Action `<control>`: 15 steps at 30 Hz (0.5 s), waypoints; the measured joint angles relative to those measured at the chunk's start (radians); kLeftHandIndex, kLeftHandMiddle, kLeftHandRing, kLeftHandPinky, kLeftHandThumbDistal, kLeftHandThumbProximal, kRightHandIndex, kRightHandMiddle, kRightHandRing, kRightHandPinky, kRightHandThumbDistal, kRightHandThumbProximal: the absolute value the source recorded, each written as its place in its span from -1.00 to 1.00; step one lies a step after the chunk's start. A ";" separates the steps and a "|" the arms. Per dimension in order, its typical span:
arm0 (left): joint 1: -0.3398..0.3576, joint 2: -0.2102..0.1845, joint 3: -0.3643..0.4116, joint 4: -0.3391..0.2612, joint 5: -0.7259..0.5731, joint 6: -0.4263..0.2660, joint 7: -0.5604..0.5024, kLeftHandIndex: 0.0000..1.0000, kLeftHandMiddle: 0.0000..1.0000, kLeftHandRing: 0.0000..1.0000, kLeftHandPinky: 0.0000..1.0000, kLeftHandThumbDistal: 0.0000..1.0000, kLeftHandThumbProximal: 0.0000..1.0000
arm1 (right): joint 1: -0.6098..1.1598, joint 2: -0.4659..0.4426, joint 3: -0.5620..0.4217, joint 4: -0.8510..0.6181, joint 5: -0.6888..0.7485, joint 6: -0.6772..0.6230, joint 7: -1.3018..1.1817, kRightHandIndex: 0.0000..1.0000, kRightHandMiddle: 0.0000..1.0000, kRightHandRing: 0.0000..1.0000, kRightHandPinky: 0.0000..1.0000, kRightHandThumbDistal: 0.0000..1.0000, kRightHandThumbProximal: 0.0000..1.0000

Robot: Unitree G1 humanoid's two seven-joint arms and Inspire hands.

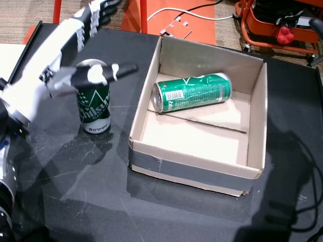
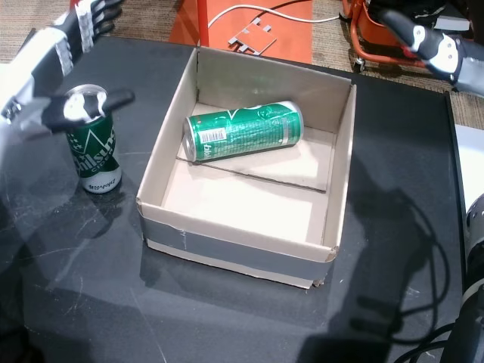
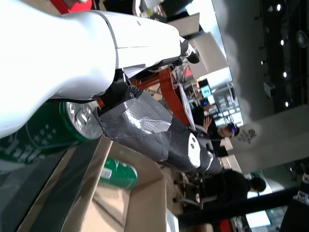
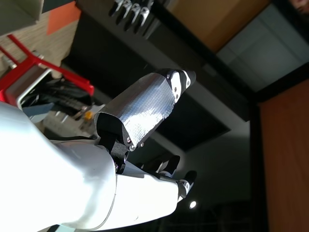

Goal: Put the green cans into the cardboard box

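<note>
Item: upright green can (image 1: 94,98), on black table (image 1: 65,201), at 9 o'clock of cardboard box (image 1: 197,169). Second green can (image 1: 192,92) lies on its side inside the box.

Left hand (image 1: 83,50): beside the upright can, thumb across its top, fingers spread, nothing gripped.

Right hand (image 2: 423,38): raised at 1 o'clock, fingers apart, empty.

Step judged: reaching for the standing can. Next: close around its body, lift over the box wall.

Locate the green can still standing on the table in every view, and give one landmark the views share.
Head view: standing can, left of centre, beside the left hand.
Other head view: standing can, far left.
Left wrist view: standing can, left edge, under the hand, top rim showing.
Right wrist view: not in it.
Shared landmark: the cardboard box holding the lying can, beside the standing one.
</note>
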 measured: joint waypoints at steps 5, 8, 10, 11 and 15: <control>0.000 0.002 0.000 0.006 0.000 0.004 0.000 1.00 1.00 1.00 1.00 1.00 -0.26 | 0.000 0.000 0.013 0.000 -0.040 0.008 -0.041 1.00 0.93 0.86 0.99 1.00 0.49; 0.000 0.007 -0.001 0.008 0.008 0.005 0.014 1.00 1.00 1.00 1.00 1.00 -0.27 | 0.000 -0.004 0.026 0.001 -0.042 0.043 -0.040 1.00 0.94 0.88 0.99 1.00 0.47; 0.000 0.012 -0.001 0.009 0.017 0.004 0.023 1.00 1.00 1.00 1.00 1.00 -0.28 | 0.000 -0.006 0.028 0.001 -0.042 0.059 -0.039 1.00 0.92 0.84 0.97 1.00 0.50; 0.000 0.014 -0.001 0.009 0.018 0.004 0.029 1.00 1.00 1.00 1.00 1.00 -0.27 | 0.000 -0.007 0.027 0.001 -0.042 0.063 -0.039 1.00 0.91 0.83 0.97 1.00 0.51; 0.000 0.014 -0.001 0.010 0.019 0.004 0.037 1.00 1.00 1.00 1.00 1.00 -0.28 | 0.000 -0.014 0.025 0.007 -0.040 0.063 -0.030 0.97 0.88 0.81 0.96 1.00 0.59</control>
